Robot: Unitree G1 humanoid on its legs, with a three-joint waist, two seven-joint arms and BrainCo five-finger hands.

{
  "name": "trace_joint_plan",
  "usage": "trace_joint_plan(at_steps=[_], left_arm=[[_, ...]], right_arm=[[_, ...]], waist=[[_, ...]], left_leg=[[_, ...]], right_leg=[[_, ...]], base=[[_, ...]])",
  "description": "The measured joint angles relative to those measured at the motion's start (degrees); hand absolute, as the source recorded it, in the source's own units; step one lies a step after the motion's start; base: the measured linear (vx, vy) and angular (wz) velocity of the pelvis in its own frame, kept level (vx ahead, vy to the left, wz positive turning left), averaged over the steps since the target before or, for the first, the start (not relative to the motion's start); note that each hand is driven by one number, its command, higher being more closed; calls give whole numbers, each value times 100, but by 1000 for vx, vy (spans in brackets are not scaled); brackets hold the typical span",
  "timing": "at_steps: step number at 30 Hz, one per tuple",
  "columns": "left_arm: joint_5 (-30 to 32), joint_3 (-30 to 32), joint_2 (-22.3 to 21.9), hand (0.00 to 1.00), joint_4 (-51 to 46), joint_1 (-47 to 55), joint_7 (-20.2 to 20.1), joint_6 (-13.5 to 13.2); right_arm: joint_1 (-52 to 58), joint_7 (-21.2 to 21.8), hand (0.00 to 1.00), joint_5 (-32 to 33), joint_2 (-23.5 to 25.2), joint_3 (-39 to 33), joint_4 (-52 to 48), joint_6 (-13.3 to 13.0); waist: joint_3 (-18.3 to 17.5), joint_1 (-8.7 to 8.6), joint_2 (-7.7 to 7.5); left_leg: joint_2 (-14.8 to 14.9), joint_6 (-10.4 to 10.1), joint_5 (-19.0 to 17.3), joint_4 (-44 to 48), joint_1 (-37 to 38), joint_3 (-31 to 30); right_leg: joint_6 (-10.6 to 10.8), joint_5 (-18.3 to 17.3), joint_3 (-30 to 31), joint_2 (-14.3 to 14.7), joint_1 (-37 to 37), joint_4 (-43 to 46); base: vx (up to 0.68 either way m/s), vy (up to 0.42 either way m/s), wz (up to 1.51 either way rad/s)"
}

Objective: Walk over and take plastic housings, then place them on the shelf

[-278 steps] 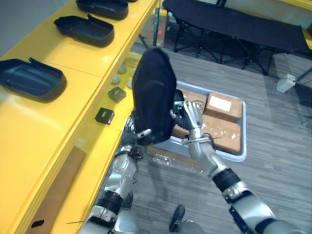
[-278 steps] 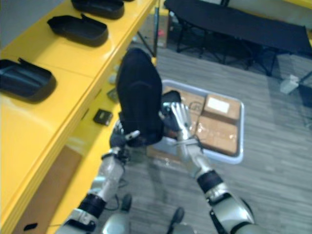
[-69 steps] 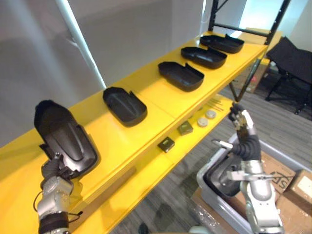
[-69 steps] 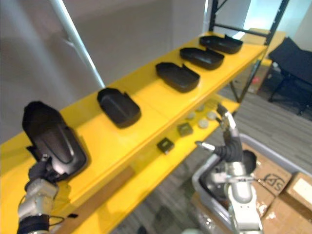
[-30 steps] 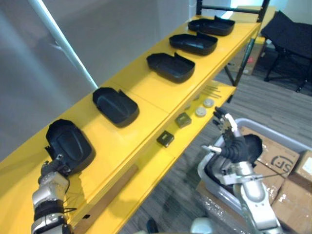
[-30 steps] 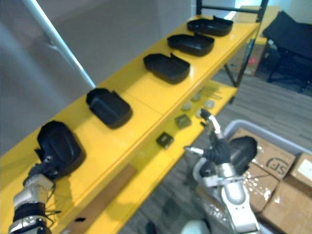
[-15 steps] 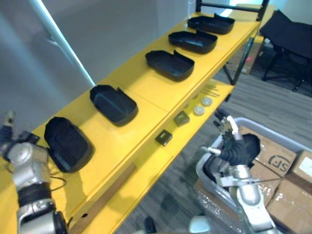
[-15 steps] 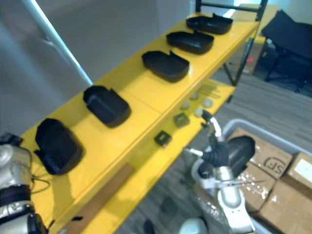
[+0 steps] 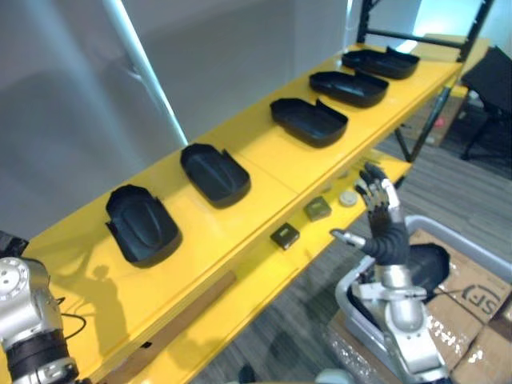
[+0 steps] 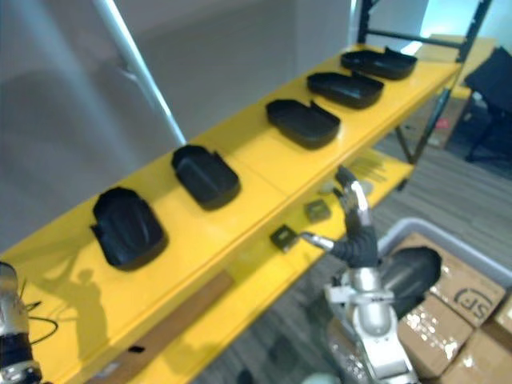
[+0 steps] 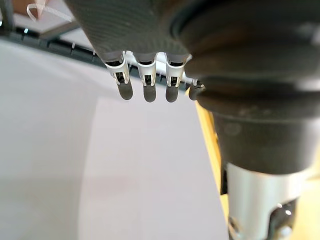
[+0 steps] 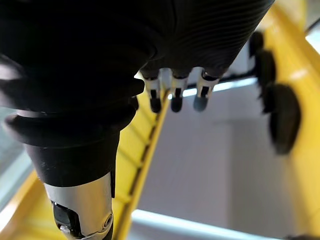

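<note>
Several black plastic housings lie in a row on the yellow shelf's top board (image 9: 256, 160). The nearest housing (image 9: 142, 224) rests hollow side up, and the others, such as the second housing (image 9: 214, 173) and a third housing (image 9: 309, 122), run back to the far right. My left hand (image 11: 145, 85) has straight fingers with nothing in them, and its arm stands at the lower left, apart from the nearest housing. My right hand (image 9: 378, 210) is raised with fingers spread, empty, in front of the lower board. One more black housing (image 10: 408, 276) lies in a grey bin (image 9: 472, 248).
Small dark blocks (image 9: 285, 235) and round discs (image 9: 348, 198) sit on the lower yellow board. Cardboard boxes (image 9: 480, 300) lie in the bin on the floor. A grey wall and a slanted white pole (image 9: 148, 68) stand behind the shelf, with black frame posts (image 9: 472, 24) at its far end.
The whole picture has shifted, so the camera moved. My left hand has moved up and away from the nearest housing, which stays on the shelf. My right hand has risen a little.
</note>
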Motion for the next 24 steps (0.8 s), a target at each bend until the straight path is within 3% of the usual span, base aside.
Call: trace_joint_plan(at_steps=[3, 5, 6, 10, 14, 16, 17, 20, 24], left_arm=[[278, 257, -187, 0, -197, 369, 68, -225], [532, 429, -532, 0, -286, 812, 221, -524], [581, 437, -572, 0, -299, 875, 255, -555], [824, 701, -1210, 0, -512, 1655, 427, -824], [824, 773, -2006, 0, -631, 2219, 399, -851], [566, 760, -2374, 0, -510, 2441, 204, -838], [485, 756, -2431, 0, -377, 2443, 137, -838], [426, 605, -2636, 0, 321, 2585, -30, -830], [469, 226, -2875, 0, 1452, 2669, -134, -862]], right_arm=[[-207, -15, 0, -10, 14, 136, 2, 0], [-310, -53, 0, -127, 78, 226, 6, 11], [-325, -62, 0, -127, 85, 227, 11, 15], [-421, -146, 0, -107, 197, 204, 186, 258], [-471, 148, 0, -103, 314, 251, 334, 496], [-571, 509, 0, -91, 313, 463, 483, 686], [-653, 618, 100, -82, 306, 545, 522, 722], [-1142, 999, 100, 107, 278, 972, 653, 966], [-1420, 1133, 100, 209, 373, 1427, 782, 996]], waist=[[-93, 220, -39], [-237, 408, -71], [-242, 425, -79], [-328, 708, -216], [-364, 896, -273], [-347, 1007, -329], [-344, 1013, -343], [-278, 1087, -455], [-247, 1177, -640]], left_leg=[[-26, -2, 2, -1, -23, -197], [-55, -12, 27, -4, -115, -410], [-56, -14, 29, -4, -118, -421], [-89, -27, 41, -5, -145, -610], [-139, -14, 88, -11, -220, -793], [-161, -12, 128, -41, -250, -917], [-158, -16, 131, -41, -272, -934], [-132, -37, 192, -47, -326, -1060], [-98, -55, 274, -47, -478, -1179]], right_leg=[[3, 17, -180, 2, 129, -125], [3, 26, -384, 5, 209, -227], [3, 26, -395, 7, 216, -234], [-4, 34, -644, 19, 387, -364], [-4, 39, -810, 26, 415, -377], [-4, 39, -961, 33, 481, -391], [-4, 38, -983, 39, 476, -394], [-33, 52, -1057, 90, 472, -401], [-78, 37, -1182, 109, 370, -397]], base=[[26, -15, 29], [31, -26, 40], [21, -23, 27], [8, -27, 25], [-23, -27, 24], [-50, -22, 30], [-65, -22, 28], [-65, -23, 16], [-56, -16, 15]])
